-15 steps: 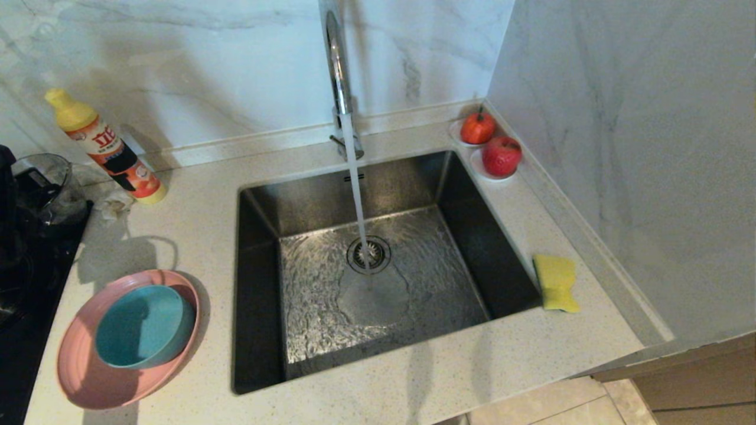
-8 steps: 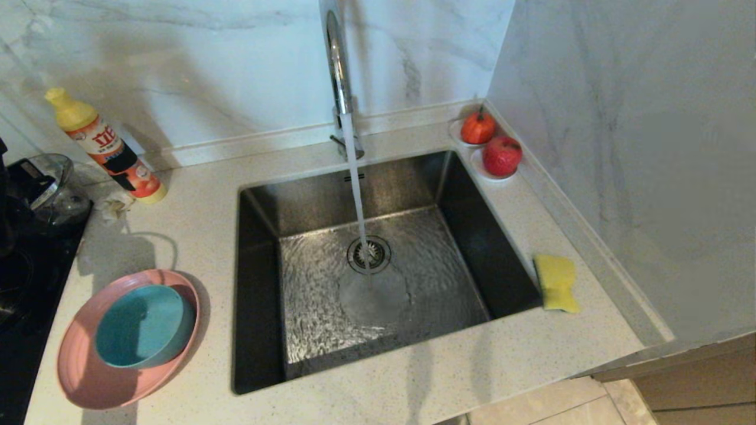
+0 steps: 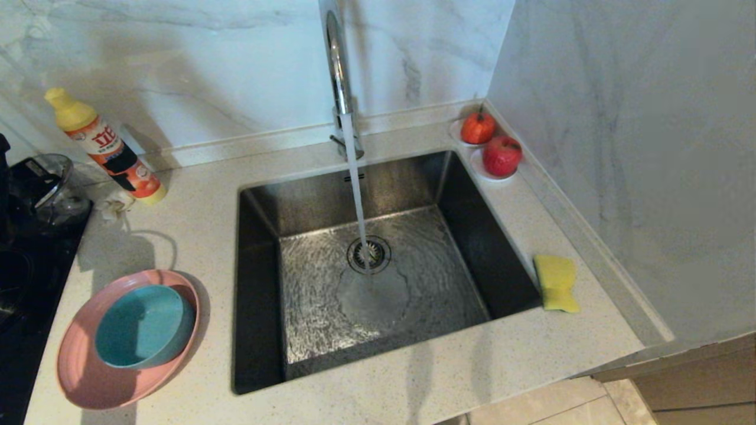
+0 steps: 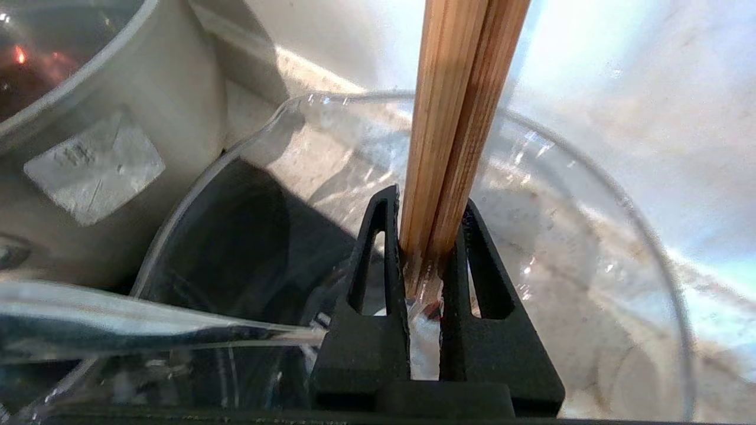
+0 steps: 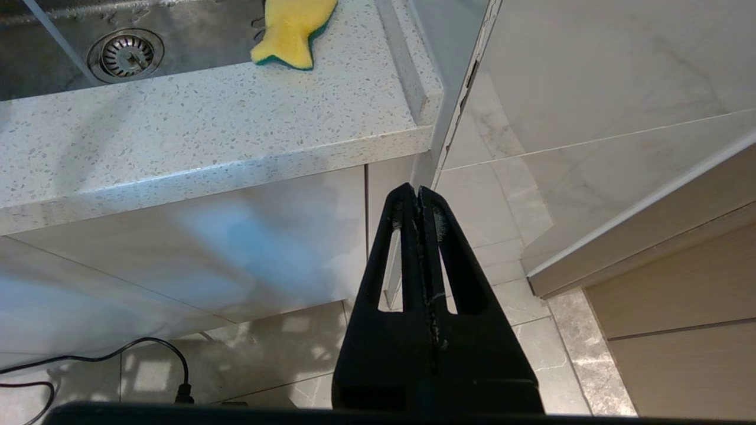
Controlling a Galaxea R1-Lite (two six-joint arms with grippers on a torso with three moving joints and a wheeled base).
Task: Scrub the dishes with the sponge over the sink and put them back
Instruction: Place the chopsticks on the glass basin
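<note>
Left end effector (image 4: 430, 236): black fingers closed narrowly on a pair of wooden chopsticks (image 4: 458, 112), which rise from the grip to the top edge of the left wrist view; it sits over a clear glass bowl (image 4: 590, 283), with a grey pot (image 4: 118, 136) in the upper left of that view.
Right end effector (image 5: 418, 206): fingers pressed together, holding nothing; in the right wrist view it hangs in front of the cabinet, below the surface edge and above the tiled floor.
Sponge (image 3: 556, 281): yellow, lying flat on the surface (image 3: 449, 366) just right of the sink, at centre right of the head view; its green layer faces down, showing as a thin edge in the right wrist view.
Sink (image 3: 260, 283): square steel basin in the middle of the head view, its floor wet around the round drain strainer (image 3: 369, 254).
Tap (image 3: 338, 71): chrome, at top centre, running a stream of water down onto the strainer.
Pink plate (image 3: 88, 378): on the surface at lower left of the head view, left of the sink.
Teal bowl (image 3: 144, 324): upright, resting inside the pink plate.
Detergent bottle (image 3: 106, 147): yellow-capped, standing upright at upper left near the wall.
Two red fruits (image 3: 501, 154): on small white dishes at the sink's upper right corner.
</note>
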